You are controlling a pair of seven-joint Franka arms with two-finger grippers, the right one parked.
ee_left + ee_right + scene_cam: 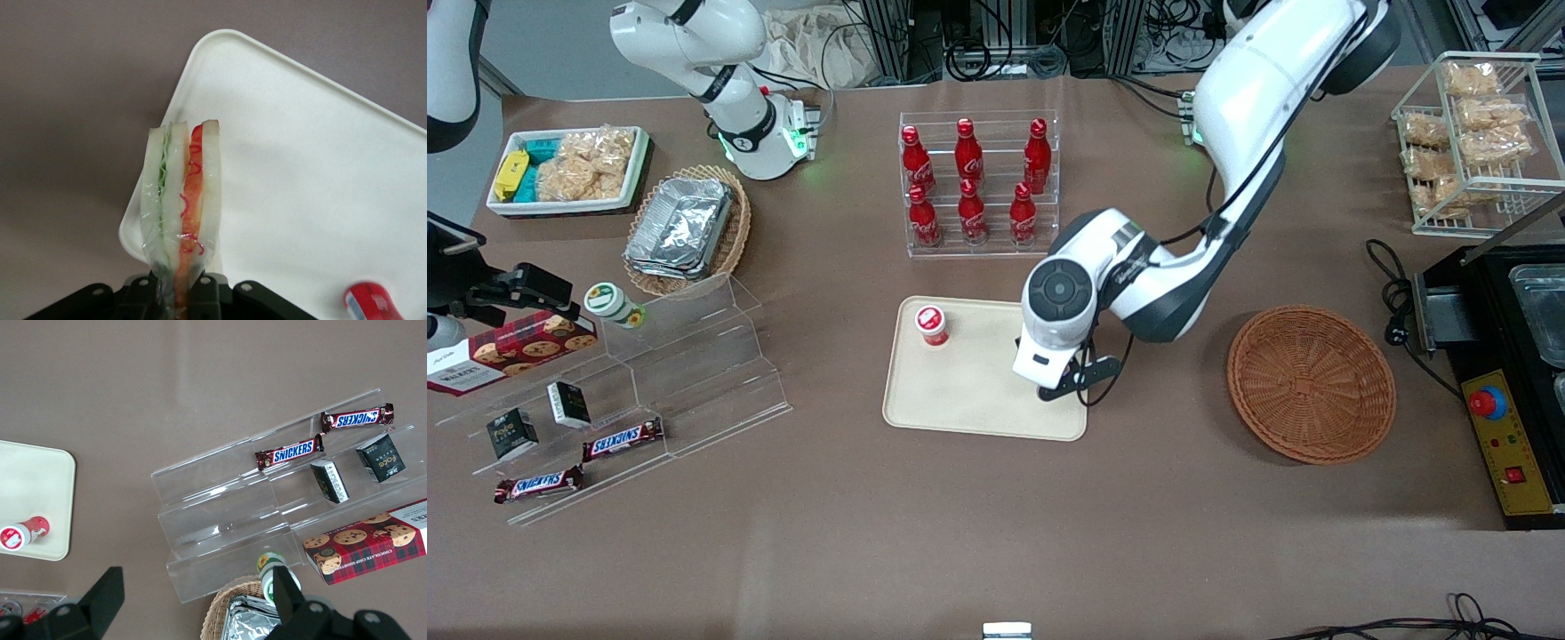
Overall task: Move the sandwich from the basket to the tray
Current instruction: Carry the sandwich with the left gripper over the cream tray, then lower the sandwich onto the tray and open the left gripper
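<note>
Front view, nearest the camera: basket is the closest task item, tray slightly farther, cream, flat on the table, with a small red-capped cup (932, 324) standing on it near the bottle rack (976, 182)
Front view, arm: gripper (1069, 384) hangs over the tray's edge toward the basket (1312, 384); wrist housing hides what it carries here
Front view, basket: sits beside the tray toward the working arm's end, nothing visible in it
Wrist view, grip: gripper (180, 293) is clamped on the sandwich (180, 207), pinching its narrow end through clear wrap, cut edge with green and red stripes facing the camera
Wrist view, position: sandwich is held above the tray (300, 200), near one rounded corner, not resting on it
Judgement: pinched at the tip so the wide end can meet the tray first; carry looks nearly done, lowering and release remain
</note>
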